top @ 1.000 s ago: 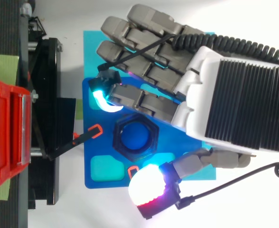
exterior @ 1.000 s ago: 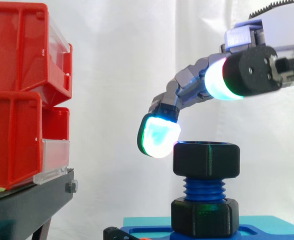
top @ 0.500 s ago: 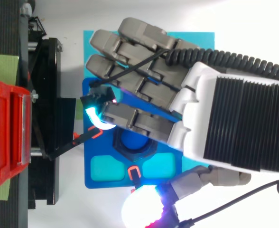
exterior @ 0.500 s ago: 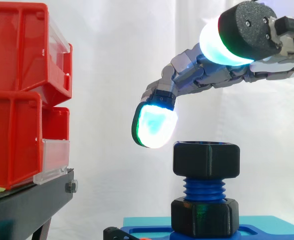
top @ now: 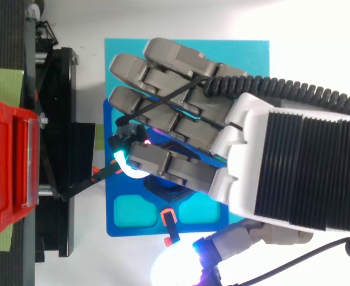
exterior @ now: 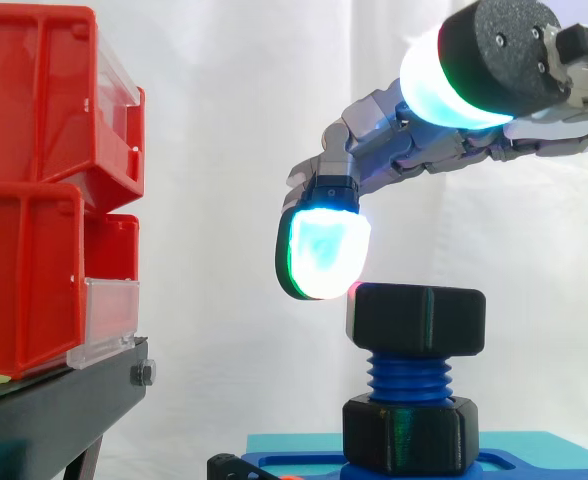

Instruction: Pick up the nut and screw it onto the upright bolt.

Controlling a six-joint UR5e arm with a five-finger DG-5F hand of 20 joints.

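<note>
While red bins (exterior: 34, 200) stand at the side view's left, one glowing fingertip (exterior: 322, 255) sits just beside the upper left corner of the black nut (exterior: 419, 318), which is threaded atop the blue bolt (exterior: 406, 378) at lower centre. The hand (top: 294, 167) is spread apart and grips nothing.

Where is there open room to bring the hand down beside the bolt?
Open air lies between the red plastic bins on the black stand and the blue threaded bolt. Crowded: right above the black hex nut, where the hand hovers.
</note>
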